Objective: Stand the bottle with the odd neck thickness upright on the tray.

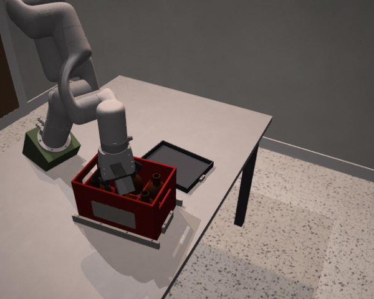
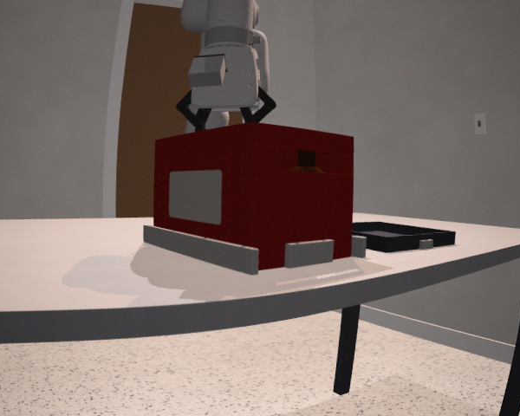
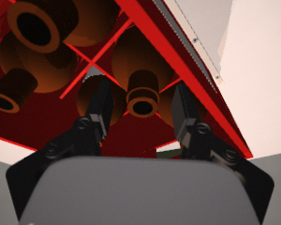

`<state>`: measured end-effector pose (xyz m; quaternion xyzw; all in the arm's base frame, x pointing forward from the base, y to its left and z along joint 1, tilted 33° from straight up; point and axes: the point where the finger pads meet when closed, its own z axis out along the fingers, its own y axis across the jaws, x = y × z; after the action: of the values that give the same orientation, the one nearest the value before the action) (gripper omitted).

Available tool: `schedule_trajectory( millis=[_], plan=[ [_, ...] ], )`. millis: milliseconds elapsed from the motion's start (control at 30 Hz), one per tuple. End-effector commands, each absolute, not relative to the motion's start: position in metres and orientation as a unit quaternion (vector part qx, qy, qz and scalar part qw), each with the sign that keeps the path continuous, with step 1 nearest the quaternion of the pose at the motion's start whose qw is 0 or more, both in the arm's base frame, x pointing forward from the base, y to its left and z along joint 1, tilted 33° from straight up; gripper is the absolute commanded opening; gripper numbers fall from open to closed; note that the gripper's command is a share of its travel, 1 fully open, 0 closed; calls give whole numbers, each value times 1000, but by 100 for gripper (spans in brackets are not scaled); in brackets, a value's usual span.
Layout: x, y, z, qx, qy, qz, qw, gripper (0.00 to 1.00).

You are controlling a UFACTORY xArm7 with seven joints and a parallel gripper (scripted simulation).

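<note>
The gripper [image 3: 141,89] is open in the wrist view, its fingers apart on either side of a brown bottle's neck [image 3: 142,97], with gaps to both sides. That bottle stands in the red crate [image 1: 146,222] [image 2: 295,215] [image 3: 178,70]. Two more bottles, one with its neck [image 1: 156,179] near the crate's right end and one nearer the front wall [image 1: 144,195], stand in the crate. The wrist view shows other necks at upper left [image 3: 35,28] and left [image 3: 11,91]. Rounded brown bodies lie partly hidden behind both fingers. The black tray [image 1: 181,161] [image 2: 403,243] holds no bottle.
Low grey rails [image 1: 116,228] [image 2: 198,248] border the crate's foot. The crate walls stand close around the fingers, and red dividers [image 3: 93,63] cross inside. The tray lies behind and right of the crate in the top view, near the table's right edge.
</note>
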<state>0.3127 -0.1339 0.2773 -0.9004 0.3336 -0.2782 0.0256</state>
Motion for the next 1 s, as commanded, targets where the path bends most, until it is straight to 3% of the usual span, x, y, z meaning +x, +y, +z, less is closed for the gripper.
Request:
schedule_trajectory(
  millis=[0,967],
  plan=[
    [309,-133,286,-900,333,-280,25,65],
    [273,-123,345,-900,333,-280,25,65]
  ],
)
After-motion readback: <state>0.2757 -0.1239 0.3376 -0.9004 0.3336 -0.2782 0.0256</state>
